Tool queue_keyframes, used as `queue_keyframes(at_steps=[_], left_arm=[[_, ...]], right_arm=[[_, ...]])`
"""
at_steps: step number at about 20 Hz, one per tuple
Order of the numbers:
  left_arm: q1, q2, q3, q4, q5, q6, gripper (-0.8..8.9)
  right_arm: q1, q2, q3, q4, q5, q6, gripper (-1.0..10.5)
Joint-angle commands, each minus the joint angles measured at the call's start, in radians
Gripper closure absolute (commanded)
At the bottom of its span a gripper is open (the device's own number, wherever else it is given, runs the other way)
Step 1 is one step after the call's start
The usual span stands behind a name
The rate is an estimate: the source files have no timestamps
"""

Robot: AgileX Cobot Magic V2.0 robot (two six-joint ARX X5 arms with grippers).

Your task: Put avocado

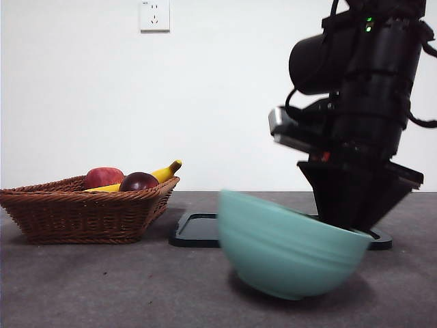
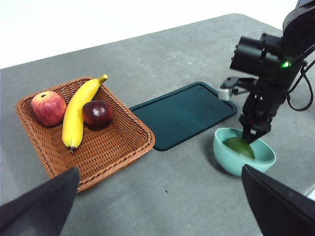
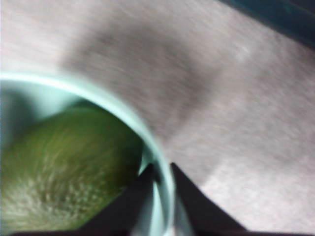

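The right claw (image 3: pixel 160 179) pinches the rim of the mint bowl (image 1: pixel 290 249), one jaw inside, one outside. The avocado (image 2: pixel 239 147) lies in that bowl, just beside the inner jaw. The bowl sits tilted, so a slip could tip it and roll the fruit onto the surface (image 2: pixel 197 196). Beyond the claw: one dark tray (image 2: pixel 182 114), one basket (image 2: pixel 118 147) holding one apple (image 2: pixel 48 107), one banana (image 2: pixel 78 114), one maroon fruit (image 2: pixel 96 113). The left claw (image 2: pixel 157 206) waits, spread wide.
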Motion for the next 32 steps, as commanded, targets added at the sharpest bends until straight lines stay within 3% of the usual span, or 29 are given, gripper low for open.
queue_keyframes(at_steps=[1,5,9,16,22,29,30,32], left_arm=[[-0.01,0.003,0.016,0.01,-0.005,-0.003,2.83],[-0.01,0.003,0.016,0.01,-0.005,-0.003,2.83],[-0.01,0.003,0.016,0.01,-0.005,-0.002,2.83],[-0.01,0.003,0.016,0.01,-0.005,-0.002,2.83],[-0.01,0.003,0.016,0.01,-0.005,-0.003,2.83],[-0.01,0.003,0.016,0.01,-0.005,-0.003,2.83],[-0.01,0.003,0.016,0.01,-0.005,-0.003,2.83],[-0.01,0.003,0.016,0.01,-0.005,-0.003,2.83]], right_arm=[[0.006,0.021,0.028,-0.005,0.023,0.036,9.4],[-0.003,0.021,0.159,-0.069,0.06,0.059,9.4],[-0.079,0.05,0.344,-0.136,0.093,0.056,9.4],[-0.216,0.288,0.671,-0.248,0.119,0.003,9.4],[-0.222,0.425,0.691,-0.189,0.107,0.007,9.4],[-0.222,0.445,0.691,-0.193,0.098,0.008,9.4],[-0.222,0.445,0.691,-0.193,0.102,0.009,8.8],[-0.222,0.445,0.691,-0.192,0.116,0.01,4.8]])
